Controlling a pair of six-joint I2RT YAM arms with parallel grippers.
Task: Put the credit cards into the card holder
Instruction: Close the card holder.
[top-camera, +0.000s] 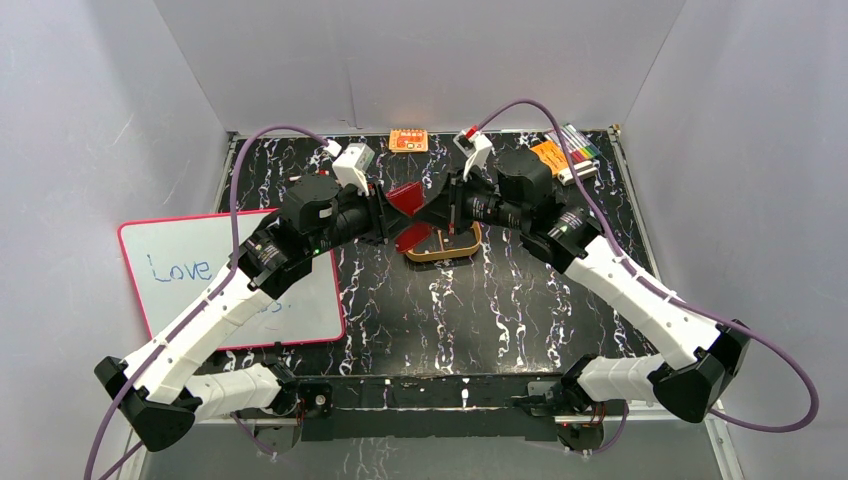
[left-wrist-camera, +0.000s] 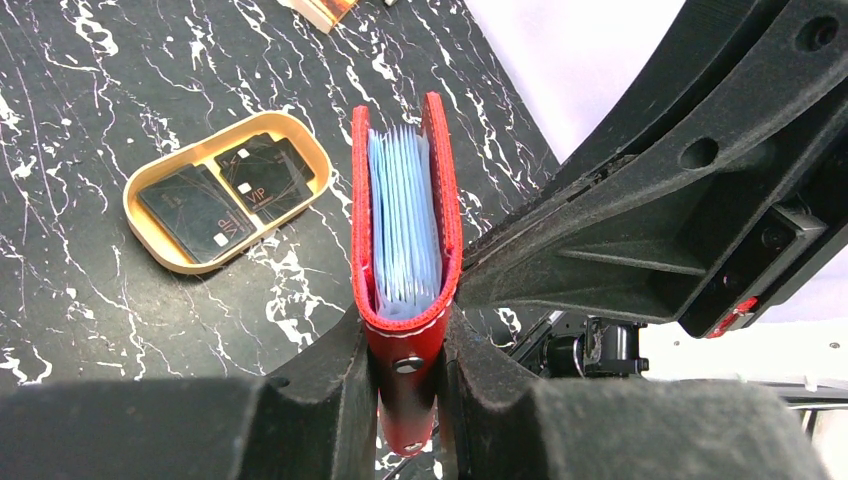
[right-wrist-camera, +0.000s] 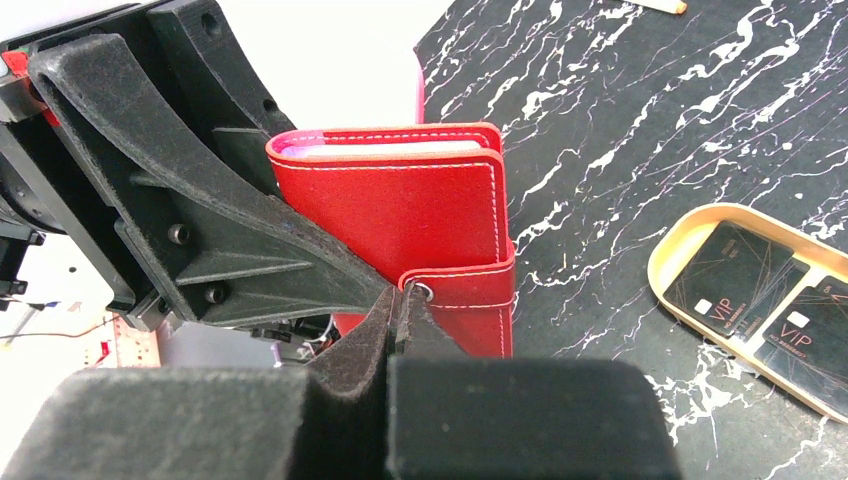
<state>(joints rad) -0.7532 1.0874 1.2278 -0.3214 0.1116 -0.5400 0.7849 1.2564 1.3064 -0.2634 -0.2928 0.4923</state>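
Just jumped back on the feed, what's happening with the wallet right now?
Both arms hold the red wallet between them above the table. The left fingers clamp it across both covers, and the right fingers pinch its snap tab. It gapes slightly, showing pale blue sleeves. Two dark cards lie in the tan tray, one per compartment, not yet loaded.

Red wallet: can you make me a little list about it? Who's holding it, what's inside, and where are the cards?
card holder: red, held up off the table between both arms
left gripper: clamped on its folded end
right gripper: pinching the snap tab
inside: pale blue sleeves
credit cards: two dark ones in the tan tray, one per compartment
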